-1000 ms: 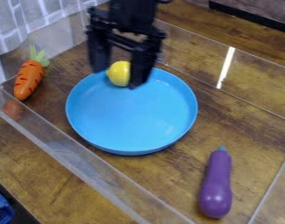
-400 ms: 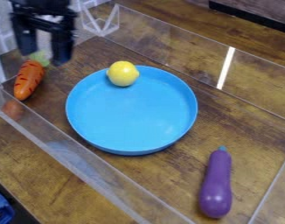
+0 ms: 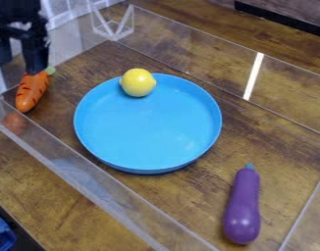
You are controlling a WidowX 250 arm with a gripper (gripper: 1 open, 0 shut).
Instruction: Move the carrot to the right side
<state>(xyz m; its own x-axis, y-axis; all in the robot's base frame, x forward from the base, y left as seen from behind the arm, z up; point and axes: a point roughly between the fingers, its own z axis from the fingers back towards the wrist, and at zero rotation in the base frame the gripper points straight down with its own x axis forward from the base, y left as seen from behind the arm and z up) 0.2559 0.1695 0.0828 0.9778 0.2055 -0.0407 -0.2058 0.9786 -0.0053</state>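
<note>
The small orange carrot (image 3: 30, 90) with a green top lies on the wooden table at the far left, tip pointing toward the camera. My black gripper (image 3: 22, 51) hangs just above and behind its leafy end, pointing down with its fingers (image 3: 39, 49) spread apart and nothing between them. It is open and not touching the carrot as far as I can see. The left finger is partly cut off by the picture's edge.
A round blue plate (image 3: 189, 137) sits in the middle with a yellow ball (image 3: 137, 82) at its back rim. A purple eggplant (image 3: 241, 206) lies at the front right. Clear plastic walls (image 3: 71, 157) run along the table's front and back edges.
The gripper has travelled left from above the yellow ball and the plate to above the carrot's top, staying open. The carrot, ball, plate and eggplant have not moved.
</note>
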